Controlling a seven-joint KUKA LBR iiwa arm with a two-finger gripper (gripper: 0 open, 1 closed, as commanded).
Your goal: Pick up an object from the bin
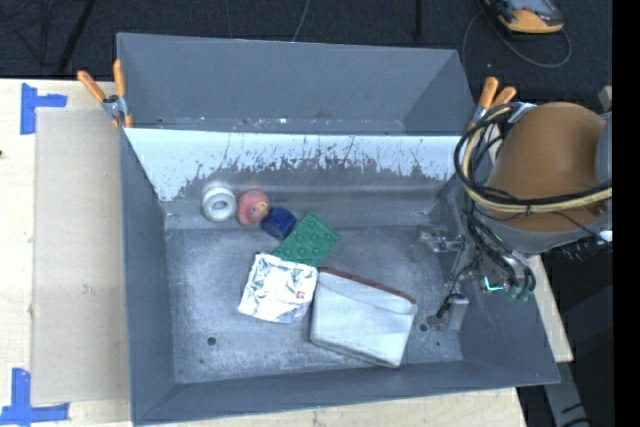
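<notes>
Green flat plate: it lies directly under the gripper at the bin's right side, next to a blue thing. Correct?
No. The camera view shows the green flat plate near the middle of the bin, well left of the gripper, which is at the right side. It does lie next to the blue thing.

1. A white folded cloth [362,318] with a dark brown upper edge is seen lying flat just beside the gripper [450,303], on its view-left side.
2. A crumpled white printed packet [278,287] is found farther from the gripper, touching the cloth.
3. A green studded plate [308,239], blue piece [278,221], pink ball [252,207] and white roll [218,203] are ranged farthest, up-left.
</notes>
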